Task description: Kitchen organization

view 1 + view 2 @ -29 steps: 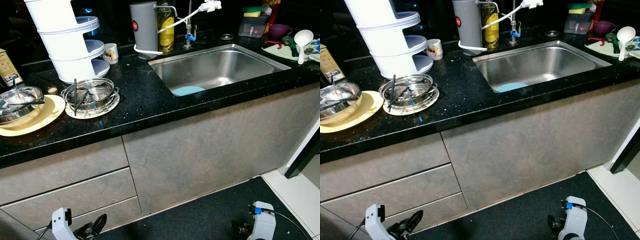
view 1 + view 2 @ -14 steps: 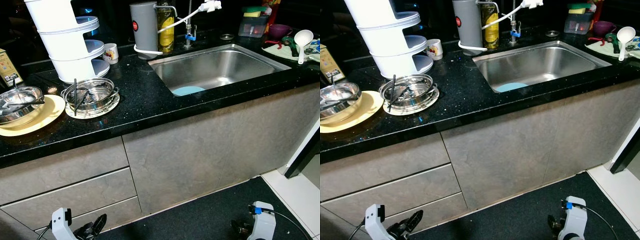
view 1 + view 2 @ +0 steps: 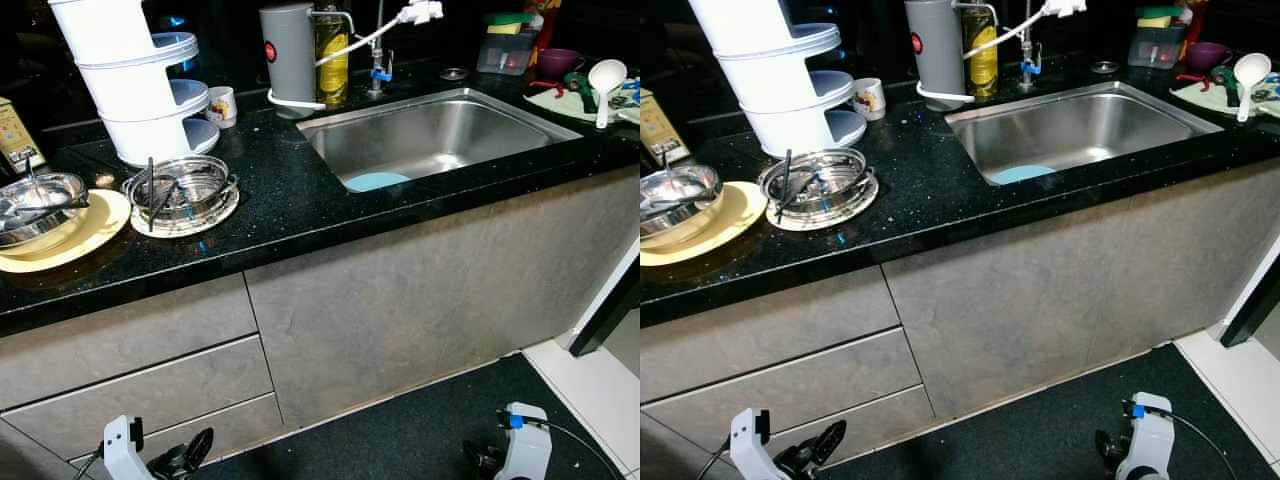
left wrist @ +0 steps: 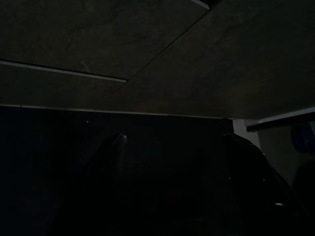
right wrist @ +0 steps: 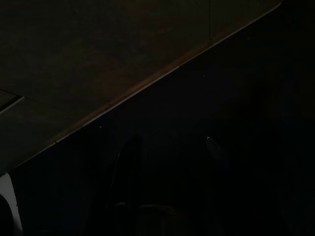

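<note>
1. On the black worktop [image 3: 290, 205], a steel bowl [image 3: 40, 200] sits on a yellow plate [image 3: 85, 240], beside a steel pot [image 3: 185, 185] on a white plate.
2. A blue plate [image 3: 375, 181] lies in the sink [image 3: 440, 130].
3. The left gripper [image 3: 190, 455] hangs low by the drawers, jaws open.
4. The right gripper [image 3: 480, 458] hangs low too; I cannot tell about its jaws.

We see grey cabinet fronts [image 3: 370, 320] with drawers [image 3: 130, 375] below the worktop, a dark floor mat [image 3: 420, 430] before them, and pale floor tiles [image 3: 595, 385]; a dark edge [image 3: 610, 315], perhaps a door, stands beside them.
</note>
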Robot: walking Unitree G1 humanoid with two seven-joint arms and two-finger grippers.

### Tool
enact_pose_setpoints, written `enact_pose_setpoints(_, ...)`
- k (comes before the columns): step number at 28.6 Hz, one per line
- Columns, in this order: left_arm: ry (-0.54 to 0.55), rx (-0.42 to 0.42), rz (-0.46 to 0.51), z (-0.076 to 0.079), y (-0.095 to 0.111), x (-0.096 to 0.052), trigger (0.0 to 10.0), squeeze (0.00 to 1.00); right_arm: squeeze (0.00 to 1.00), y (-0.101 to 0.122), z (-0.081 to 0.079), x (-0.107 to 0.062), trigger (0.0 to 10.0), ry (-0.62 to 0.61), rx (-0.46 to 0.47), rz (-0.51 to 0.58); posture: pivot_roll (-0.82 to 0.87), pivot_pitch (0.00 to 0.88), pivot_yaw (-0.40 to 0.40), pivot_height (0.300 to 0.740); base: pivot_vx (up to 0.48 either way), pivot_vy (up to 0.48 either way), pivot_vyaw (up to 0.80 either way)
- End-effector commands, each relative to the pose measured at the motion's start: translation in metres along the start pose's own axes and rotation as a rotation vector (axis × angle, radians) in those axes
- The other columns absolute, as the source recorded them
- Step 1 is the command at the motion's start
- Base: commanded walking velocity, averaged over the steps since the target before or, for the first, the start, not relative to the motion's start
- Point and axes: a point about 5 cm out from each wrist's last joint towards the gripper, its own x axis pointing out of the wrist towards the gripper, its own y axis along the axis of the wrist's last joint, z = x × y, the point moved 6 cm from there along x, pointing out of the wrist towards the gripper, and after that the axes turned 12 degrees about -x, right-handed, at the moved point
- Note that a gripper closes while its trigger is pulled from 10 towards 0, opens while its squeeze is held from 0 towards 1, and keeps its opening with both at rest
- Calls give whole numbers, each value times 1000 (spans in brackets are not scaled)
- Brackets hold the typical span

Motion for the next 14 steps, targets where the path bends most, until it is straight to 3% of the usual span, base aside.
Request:
enact_pose_setpoints(1, 19, 7, -9, -6, 1, -4, 10000, 0, 0, -4, -5, 1, 10000, 13, 0, -15, -98, 0, 70, 740, 0, 0, 0)
enact_pose_setpoints(14, 16, 7, -2, -5, 2, -3, 10000, 0, 0, -4, -5, 1, 10000, 15, -2, -17, -97, 0, 65, 740, 0, 0, 0)
